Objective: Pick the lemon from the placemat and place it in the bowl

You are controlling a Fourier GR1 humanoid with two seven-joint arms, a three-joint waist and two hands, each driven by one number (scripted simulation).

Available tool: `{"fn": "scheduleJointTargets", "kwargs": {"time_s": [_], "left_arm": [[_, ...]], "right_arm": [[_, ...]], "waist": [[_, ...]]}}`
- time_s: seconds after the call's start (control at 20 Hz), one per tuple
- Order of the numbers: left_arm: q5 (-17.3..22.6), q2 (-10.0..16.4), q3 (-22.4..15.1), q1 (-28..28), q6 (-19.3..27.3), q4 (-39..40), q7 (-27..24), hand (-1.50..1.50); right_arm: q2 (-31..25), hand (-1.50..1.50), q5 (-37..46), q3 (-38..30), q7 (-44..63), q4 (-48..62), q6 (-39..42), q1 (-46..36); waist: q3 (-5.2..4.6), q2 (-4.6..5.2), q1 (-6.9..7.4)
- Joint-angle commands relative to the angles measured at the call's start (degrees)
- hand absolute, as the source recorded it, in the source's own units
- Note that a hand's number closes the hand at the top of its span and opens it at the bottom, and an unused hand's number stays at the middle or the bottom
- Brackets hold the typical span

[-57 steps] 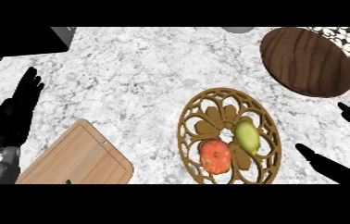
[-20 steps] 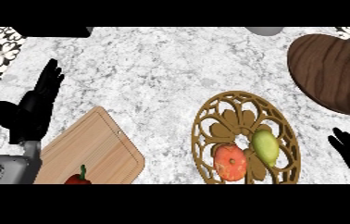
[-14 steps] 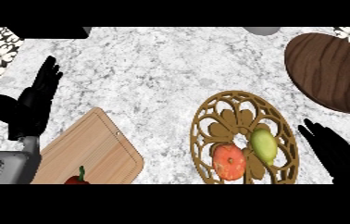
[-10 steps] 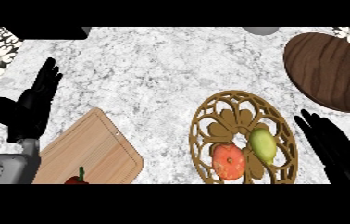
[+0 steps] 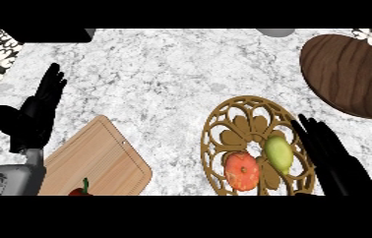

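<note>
Head view: a white-and-grey marbled counter [image 5: 160, 74] is seen from steeply above. The robot's right hand [image 5: 328, 156] is shown at the lower right, its black fingers [image 5: 309, 133] held straight and slightly spread, with nothing held.

Just left of those fingers, a yellow-green oval lemon [image 5: 278, 153] is laid on a round, golden-brown openwork placemat [image 5: 236, 129]. Whether the lemon is touched by the fingers cannot be told. A round orange-red fruit [image 5: 242, 170] is set just beside the lemon, on the side away from the fingers. Beyond the fingertips, well apart from the lemon, a dark brown wooden bowl [image 5: 341, 72] is seen near the upper right edge.

The left hand [image 5: 36, 114] is rested open at the left edge, fingers up. Below and to the right of its fingers, a light wooden cutting board [image 5: 94, 163] is laid, with a red pepper [image 5: 81, 192] half cut off at the lower edge.

The lemon is judged to be light and firm, with a smooth rind that may slip, and it is likely to roll on the openwork. It is best taken across its narrow middle, between fingers and thumb, with the neighbouring fruit left undisturbed.
</note>
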Motion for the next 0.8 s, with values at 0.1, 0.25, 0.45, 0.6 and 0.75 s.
{"fn": "scheduleJointTargets", "kwargs": {"time_s": [0.1, 0.25, 0.45, 0.6, 0.75], "left_arm": [[-2.41, -2.37, 0.75, 1.31, -0.28, -1.71, 0.7, 0.0], [-0.82, -0.79, 5.4, -1.52, -4.51, 6.19, -3.68, 0.0], [-2.96, -2.9, 3.62, 1.63, -3.65, 0.04, -1.78, 0.0], [-2.63, -0.83, 5.0, -2.01, -5.16, 1.7, 1.36, 0.0], [-2.49, -1.37, 4.9, 0.05, -5.94, -1.57, 1.16, 0.0]], "right_arm": [[4.97, -1.5, 6.1, 4.07, -0.31, 5.6, -3.27, 1.71], [4.52, -1.5, 2.54, 0.62, -1.3, 3.77, 0.05, -0.91], [6.85, -1.5, 4.4, -0.35, -1.47, 10.02, -1.14, -5.5], [6.51, -1.5, 3.0, -2.45, -1.38, 9.98, 0.2, -6.47], [10.9, -1.5, 8.07, 2.19, 0.77, 12.98, -3.03, -5.99]], "waist": [[0.0, -0.04, -0.02], [-0.02, 0.02, -0.13], [0.0, 0.0, 0.11], [0.0, 0.02, 0.02], [0.0, -0.01, 0.15]]}}
